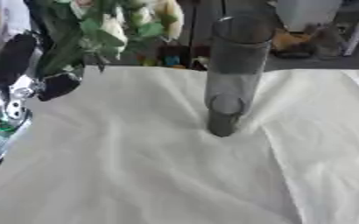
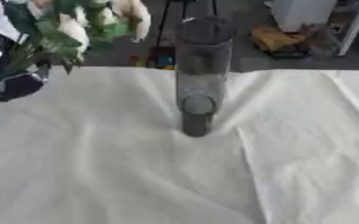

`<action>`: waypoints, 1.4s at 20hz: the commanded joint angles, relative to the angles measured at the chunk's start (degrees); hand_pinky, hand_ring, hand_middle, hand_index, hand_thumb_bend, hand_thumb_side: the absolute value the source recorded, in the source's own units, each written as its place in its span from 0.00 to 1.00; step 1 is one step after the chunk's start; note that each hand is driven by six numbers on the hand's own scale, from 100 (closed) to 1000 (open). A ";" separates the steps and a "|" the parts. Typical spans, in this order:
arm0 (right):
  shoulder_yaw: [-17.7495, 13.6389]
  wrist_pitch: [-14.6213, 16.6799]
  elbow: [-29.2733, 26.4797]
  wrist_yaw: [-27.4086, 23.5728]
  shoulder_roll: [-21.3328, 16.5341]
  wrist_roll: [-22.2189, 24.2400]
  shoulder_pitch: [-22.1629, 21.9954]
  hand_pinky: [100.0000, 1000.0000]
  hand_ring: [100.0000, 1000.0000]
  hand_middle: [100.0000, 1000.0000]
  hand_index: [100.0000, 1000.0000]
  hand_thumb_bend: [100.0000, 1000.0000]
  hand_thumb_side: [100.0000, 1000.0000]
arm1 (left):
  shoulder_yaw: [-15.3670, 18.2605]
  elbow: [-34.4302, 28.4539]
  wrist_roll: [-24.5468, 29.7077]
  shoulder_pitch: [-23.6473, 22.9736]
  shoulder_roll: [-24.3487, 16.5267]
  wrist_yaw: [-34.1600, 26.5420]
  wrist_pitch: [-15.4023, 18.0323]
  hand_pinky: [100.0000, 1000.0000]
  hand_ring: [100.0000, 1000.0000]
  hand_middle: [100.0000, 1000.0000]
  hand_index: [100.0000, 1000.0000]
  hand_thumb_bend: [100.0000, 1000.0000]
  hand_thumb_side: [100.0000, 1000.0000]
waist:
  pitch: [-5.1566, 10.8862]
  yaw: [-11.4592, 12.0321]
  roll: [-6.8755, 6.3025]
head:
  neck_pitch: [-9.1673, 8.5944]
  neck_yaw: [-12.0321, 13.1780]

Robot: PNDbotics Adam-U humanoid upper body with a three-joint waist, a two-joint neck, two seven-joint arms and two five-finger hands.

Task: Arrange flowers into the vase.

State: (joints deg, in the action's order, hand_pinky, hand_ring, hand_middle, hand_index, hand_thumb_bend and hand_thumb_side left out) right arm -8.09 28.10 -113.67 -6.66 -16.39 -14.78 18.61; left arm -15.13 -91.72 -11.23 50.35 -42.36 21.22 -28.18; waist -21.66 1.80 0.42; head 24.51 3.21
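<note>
A tall smoky grey glass vase (image 1: 232,74) stands upright on the white cloth (image 1: 136,175), near the middle and toward the far edge. A bunch of cream flowers with green leaves (image 1: 114,26) hangs in the air at the upper left, to the left of the vase's mouth and about level with it. My left hand (image 1: 18,61), black with silver joints, comes in from the left edge with its fingers curled round the stems below the leaves. The stems are mostly hidden by the hand and foliage. My right hand shows in neither view.
The cloth is wrinkled, with folds running out from the vase's base. Beyond the table's far edge are a white container (image 1: 305,13), an orange-brown object (image 1: 290,41) and small coloured items (image 1: 171,59) on a dark floor.
</note>
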 commanded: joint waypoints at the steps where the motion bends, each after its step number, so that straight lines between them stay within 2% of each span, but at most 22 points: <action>1: -0.40 0.04 -0.93 -0.35 -1.17 -0.16 0.25 0.85 0.80 0.64 0.88 0.00 1.00 | 1.35 -2.11 -1.77 2.06 -1.68 -3.23 -0.08 0.00 0.00 0.00 0.00 0.00 0.09 | 1.65 -0.14 -0.27 | -0.36 -0.06; 6: -0.39 0.04 -0.93 -0.41 -1.37 -0.28 0.16 0.85 0.80 0.64 0.88 0.00 1.00 | 1.93 -3.26 -3.25 4.27 -1.65 -7.48 -0.34 0.00 0.00 0.00 0.00 0.00 0.09 | 1.77 -0.32 -0.65 | 0.12 -0.18; 11: -0.39 0.00 -0.93 -0.41 -1.53 -0.44 0.00 0.85 0.80 0.64 0.88 0.00 1.00 | 2.70 -3.82 -5.32 6.77 -0.54 -15.44 -0.69 0.00 0.00 0.00 0.00 0.00 0.12 | 1.92 -0.51 -1.02 | 0.60 -0.63; 17: -0.38 -0.14 -0.93 -0.30 -1.66 -0.50 -0.19 0.85 0.80 0.64 0.88 0.00 1.00 | 2.92 -3.38 -8.98 9.07 0.29 -24.76 0.04 0.00 0.00 0.00 0.00 0.00 0.14 | 2.09 -0.78 -1.50 | 0.79 -0.95; 22: -0.40 -0.19 -0.93 -0.22 -1.79 -0.58 -0.31 0.85 0.80 0.64 0.88 0.00 1.00 | 3.13 -2.48 -11.60 11.10 1.06 -30.82 0.62 0.00 0.00 0.00 0.00 0.00 0.19 | 2.21 -0.96 -1.85 | 0.97 -1.14; 23: -0.41 -0.19 -0.93 -0.22 -1.81 -0.60 -0.32 0.85 0.80 0.64 0.88 0.00 1.00 | 3.13 -2.33 -12.02 11.52 1.28 -32.01 0.74 0.00 0.00 0.00 0.00 0.00 0.17 | 2.22 -1.03 -1.90 | 0.99 -1.12; 28: -0.35 -0.19 -0.93 -0.23 -1.87 -0.61 -0.37 0.85 0.80 0.64 0.88 0.00 1.00 | 3.13 -2.05 -14.49 13.40 2.34 -37.36 1.93 0.00 0.00 0.00 0.00 0.00 0.19 | 2.26 -1.39 -2.09 | 1.10 -1.02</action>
State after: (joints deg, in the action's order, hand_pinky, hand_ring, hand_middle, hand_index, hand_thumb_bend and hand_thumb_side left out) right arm -8.09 27.88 -113.67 -6.70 -16.90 -15.29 18.07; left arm -13.07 -93.37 -24.94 62.26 -39.21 -14.80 -26.61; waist -21.10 0.38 -1.67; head 25.20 2.20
